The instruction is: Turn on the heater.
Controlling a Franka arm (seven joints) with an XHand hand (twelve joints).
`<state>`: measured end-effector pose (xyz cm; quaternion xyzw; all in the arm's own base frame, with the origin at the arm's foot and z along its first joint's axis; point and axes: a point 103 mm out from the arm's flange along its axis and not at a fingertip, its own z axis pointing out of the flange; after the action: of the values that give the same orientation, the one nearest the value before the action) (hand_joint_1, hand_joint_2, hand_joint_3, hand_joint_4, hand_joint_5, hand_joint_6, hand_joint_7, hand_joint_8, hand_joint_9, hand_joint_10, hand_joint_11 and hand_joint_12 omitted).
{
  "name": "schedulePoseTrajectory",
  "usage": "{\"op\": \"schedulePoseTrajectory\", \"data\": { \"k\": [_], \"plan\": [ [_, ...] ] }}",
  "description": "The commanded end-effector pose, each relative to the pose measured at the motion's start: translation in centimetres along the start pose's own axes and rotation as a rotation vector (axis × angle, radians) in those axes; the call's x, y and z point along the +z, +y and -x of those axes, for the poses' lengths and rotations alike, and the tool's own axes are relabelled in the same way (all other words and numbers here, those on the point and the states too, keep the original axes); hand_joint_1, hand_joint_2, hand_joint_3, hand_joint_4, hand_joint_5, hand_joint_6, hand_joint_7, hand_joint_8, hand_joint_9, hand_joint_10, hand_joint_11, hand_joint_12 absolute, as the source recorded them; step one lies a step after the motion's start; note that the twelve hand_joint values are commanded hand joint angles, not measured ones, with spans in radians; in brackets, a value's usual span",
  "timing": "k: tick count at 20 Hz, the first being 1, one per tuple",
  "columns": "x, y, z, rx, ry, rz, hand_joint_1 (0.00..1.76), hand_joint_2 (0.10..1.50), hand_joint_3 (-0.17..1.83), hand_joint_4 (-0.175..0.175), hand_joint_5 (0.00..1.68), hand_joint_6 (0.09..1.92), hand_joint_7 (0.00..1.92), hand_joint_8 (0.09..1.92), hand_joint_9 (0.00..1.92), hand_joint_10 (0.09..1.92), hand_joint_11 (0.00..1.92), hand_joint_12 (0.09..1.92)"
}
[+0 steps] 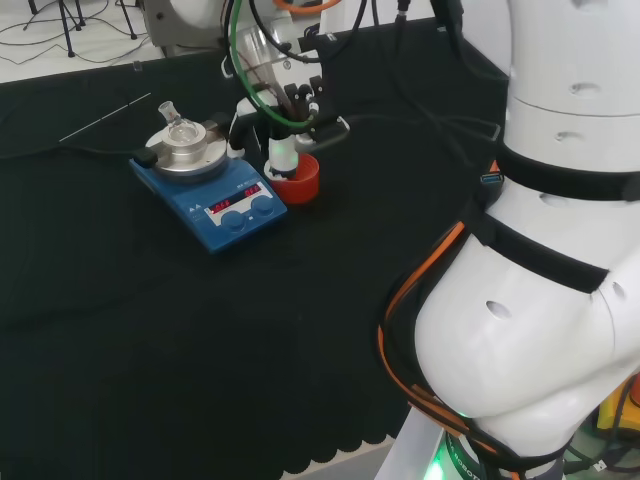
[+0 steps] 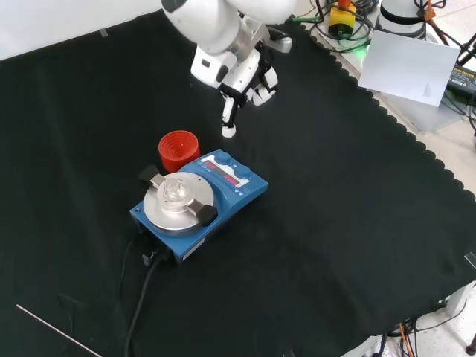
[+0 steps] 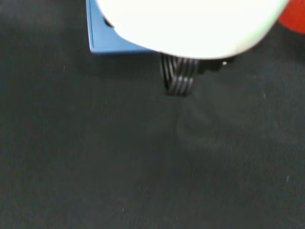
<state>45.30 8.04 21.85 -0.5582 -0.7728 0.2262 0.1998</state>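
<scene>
Hand (image 2: 242, 78) hangs above the cloth with one finger (image 2: 229, 119) straight down, rest curled, holding nothing; blue heater (image 2: 199, 204) mid-bench, red ribbed stand (image 2: 178, 150) touching its panel side; risk: descent clips stand or hits wrong knob (image 2: 242, 172).

Robot hand (image 2: 242, 78) hangs above cloth, one finger (image 2: 228, 119) straight down, others curled

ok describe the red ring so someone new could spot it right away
On the black cloth, find the blue heater with its round silver plate. In the front view, the red ring stands just beyond it, below the robot hand. It is the one bright red, ribbed, cup-like piece there.
</scene>
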Motion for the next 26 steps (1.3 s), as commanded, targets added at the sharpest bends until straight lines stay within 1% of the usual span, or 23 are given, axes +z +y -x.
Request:
{"op": "schedulePoseTrajectory", "data": {
  "k": [1, 11, 16, 26],
  "plan": [
    [1.0, 0.4, -0.7, -0.001, -0.021, -0.096, 1.59, 0.38, 1.48, -0.020, 0.47, 0.25, 1.82, 1.61, 1.92, 1.34, 1.85, 1.36],
    [2.0, 1.4, -2.0, 0.002, -0.051, -0.186, 1.60, 0.37, 1.50, -0.017, 0.45, 0.22, 1.83, 1.62, 1.92, 1.35, 1.85, 1.36],
    [2.5, 1.8, -2.6, 0.000, -0.072, -0.209, 1.60, 0.37, 1.51, -0.016, 0.43, 0.21, 1.83, 1.62, 1.92, 1.36, 1.85, 1.36],
    [3.4, 2.4, -3.1, -0.011, -0.071, -0.235, 1.59, 0.36, 1.53, -0.015, 0.42, 0.19, 1.83, 1.63, 1.92, 1.36, 1.86, 1.37]
  ]
}}
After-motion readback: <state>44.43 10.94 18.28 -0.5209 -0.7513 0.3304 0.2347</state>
